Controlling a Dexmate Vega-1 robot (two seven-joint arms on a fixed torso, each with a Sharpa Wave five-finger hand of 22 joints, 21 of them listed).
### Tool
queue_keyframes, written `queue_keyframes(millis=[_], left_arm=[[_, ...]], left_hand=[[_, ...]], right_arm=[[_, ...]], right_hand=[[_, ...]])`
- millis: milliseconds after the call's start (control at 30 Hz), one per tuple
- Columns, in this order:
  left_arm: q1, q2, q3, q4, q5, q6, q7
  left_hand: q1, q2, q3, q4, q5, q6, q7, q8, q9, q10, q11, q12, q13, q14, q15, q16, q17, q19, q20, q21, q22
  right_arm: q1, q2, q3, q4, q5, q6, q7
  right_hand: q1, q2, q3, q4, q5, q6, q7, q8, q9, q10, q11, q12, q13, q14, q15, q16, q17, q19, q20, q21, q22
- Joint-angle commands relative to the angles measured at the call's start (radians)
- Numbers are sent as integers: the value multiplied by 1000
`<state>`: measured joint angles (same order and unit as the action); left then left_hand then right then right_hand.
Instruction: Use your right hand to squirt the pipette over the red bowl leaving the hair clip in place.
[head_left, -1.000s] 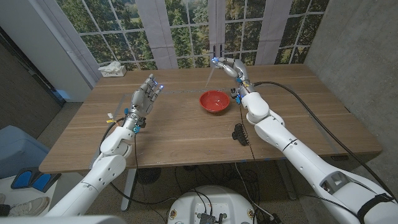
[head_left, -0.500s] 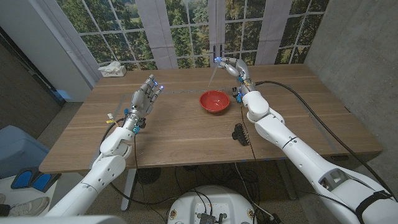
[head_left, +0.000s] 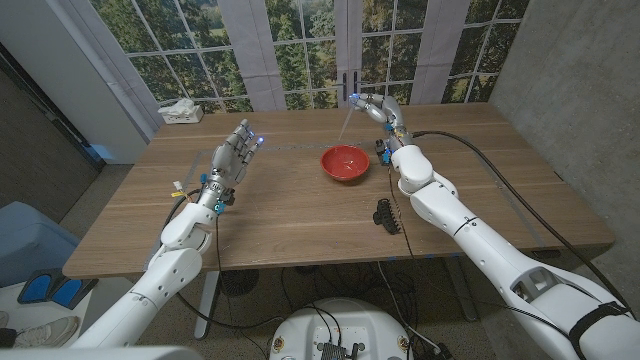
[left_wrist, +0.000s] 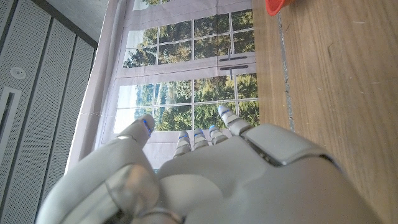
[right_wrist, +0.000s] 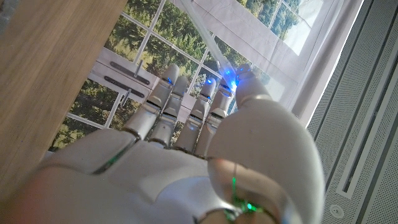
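The right hand (head_left: 377, 109) pinches the clear slender plastic pipette (head_left: 347, 119), tip angled down toward the round red bowl (head_left: 344, 162) below it. Squirting appears due; the black toothed hair clip (head_left: 386, 214) lies untouched.

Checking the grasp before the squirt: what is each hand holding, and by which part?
The right hand pinches the pipette at its upper end, tip slanting down toward the red bowl. The left hand holds nothing.

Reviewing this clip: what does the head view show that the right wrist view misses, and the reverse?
Head view alone: the red bowl, the black hair clip on the table, the raised, empty left hand, and a tissue box. Right wrist view alone: a close look at the fingers from behind. Shared: the right hand pinching the clear pipette, and the windows.
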<state>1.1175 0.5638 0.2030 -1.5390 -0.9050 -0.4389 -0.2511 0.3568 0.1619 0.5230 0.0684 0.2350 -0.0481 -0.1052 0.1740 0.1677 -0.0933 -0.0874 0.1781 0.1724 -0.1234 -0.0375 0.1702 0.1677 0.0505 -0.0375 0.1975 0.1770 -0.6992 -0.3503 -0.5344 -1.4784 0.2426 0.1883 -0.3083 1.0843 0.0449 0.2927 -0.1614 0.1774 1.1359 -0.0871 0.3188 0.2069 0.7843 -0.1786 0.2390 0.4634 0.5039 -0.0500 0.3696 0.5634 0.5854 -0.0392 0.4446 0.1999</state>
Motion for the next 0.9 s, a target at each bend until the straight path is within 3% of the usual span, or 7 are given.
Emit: queue_keyframes(millis=[33,200,300,567,900], left_arm=[[-13,1,7,5,4,8,-1],[-18,3,9,4,4,13,-1],[-19,2,9,4,5,14,1],[-23,3,10,6,3,19,0],[-27,4,9,11,2,21,-3]], left_hand=[[-6,2,4,-7,6,11,-1,6,1,-9,2,8,0,-8,-45,4,0,7,-6,3,2],[-8,3,6,-9,6,11,-2,6,1,-9,1,8,0,-9,-46,4,0,8,-6,4,2],[-8,3,6,-10,5,12,-1,6,2,-9,2,8,0,-9,-46,4,0,8,-6,4,2],[-11,4,8,-14,5,12,-1,5,2,-9,3,9,0,-9,-46,4,1,8,-5,4,2],[-13,6,10,-17,5,11,1,4,2,-11,1,8,0,-11,-47,4,1,8,-6,4,2]], right_arm=[[4,1,3,17,6,4,-11],[3,6,3,24,-2,19,-25],[3,10,2,32,-11,34,-34],[2,35,6,71,-11,95,-47],[5,40,-11,79,-60,109,-66]], right_hand=[[8,4,0,0,-1,15,17,3,1,15,-7,0,3,8,-165,4,6,-2,-5,7,-1],[22,10,0,-4,4,52,26,14,-1,37,-20,6,0,13,-170,13,15,5,-19,13,-1],[36,5,7,-9,14,91,13,22,-8,65,-26,12,-3,17,-171,2,6,17,-24,21,-1],[35,-47,4,-3,59,156,-57,5,-33,136,-29,25,-9,66,-177,-18,-21,30,-54,35,-4],[51,-73,-27,3,86,194,-72,-19,-37,162,-31,31,0,50,-182,-10,-1,12,-90,38,0]])
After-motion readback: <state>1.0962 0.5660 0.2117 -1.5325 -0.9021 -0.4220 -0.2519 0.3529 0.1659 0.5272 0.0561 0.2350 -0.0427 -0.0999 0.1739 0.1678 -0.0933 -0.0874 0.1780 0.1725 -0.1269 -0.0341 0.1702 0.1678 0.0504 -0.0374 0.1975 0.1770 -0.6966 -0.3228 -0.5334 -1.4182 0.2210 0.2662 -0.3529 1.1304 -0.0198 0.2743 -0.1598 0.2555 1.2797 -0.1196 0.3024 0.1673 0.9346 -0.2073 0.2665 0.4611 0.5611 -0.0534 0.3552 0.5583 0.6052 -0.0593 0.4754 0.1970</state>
